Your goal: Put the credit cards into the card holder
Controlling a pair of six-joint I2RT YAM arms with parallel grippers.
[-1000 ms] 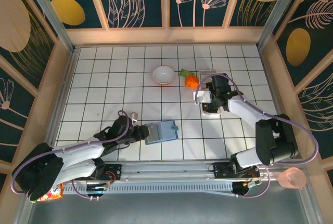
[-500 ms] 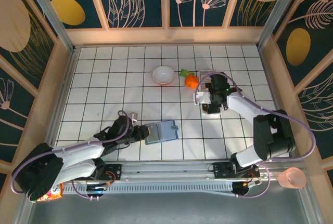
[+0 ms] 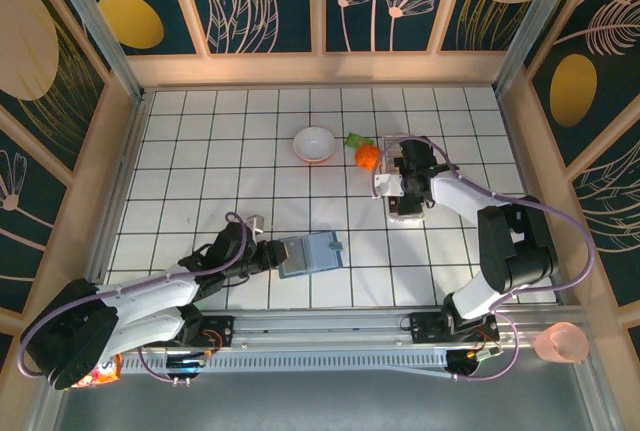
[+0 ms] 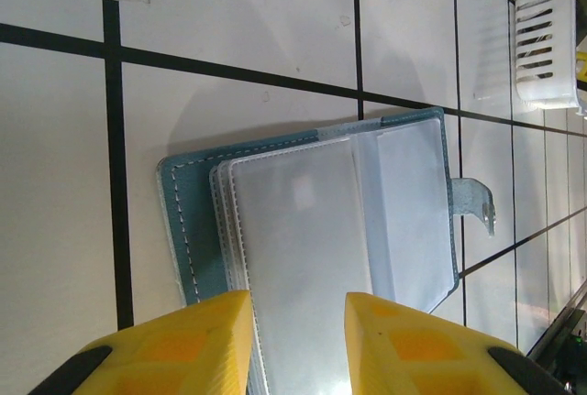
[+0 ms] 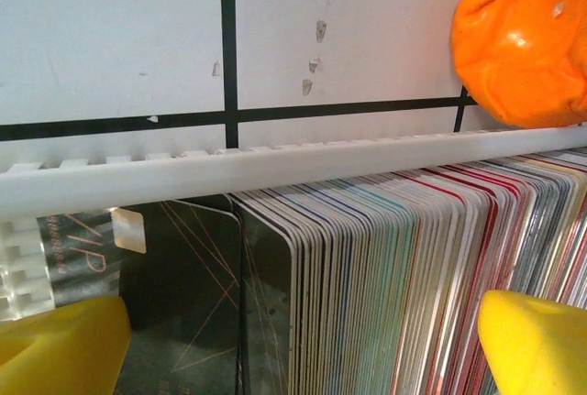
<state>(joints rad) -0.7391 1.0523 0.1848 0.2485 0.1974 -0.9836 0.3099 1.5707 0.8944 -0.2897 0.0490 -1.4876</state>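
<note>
R tool (image 5: 293, 342) closer over striped credit cards (image 5: 385, 267), apart; L tool (image 4: 298, 340) at card holder (image 4: 367, 212), grip unclear.

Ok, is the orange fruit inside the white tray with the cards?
No, the orange fruit lies on the tiles outside the white tray; the cards stand inside it.

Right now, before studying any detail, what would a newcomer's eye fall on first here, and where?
The bright orange toy fruit sits far across the tiled table, beside a white tray packed with striped credit cards, with the right gripper's jaws wide open over them. Nearer the arms, the teal card holder lies open, the left gripper poised at its edge.
</note>
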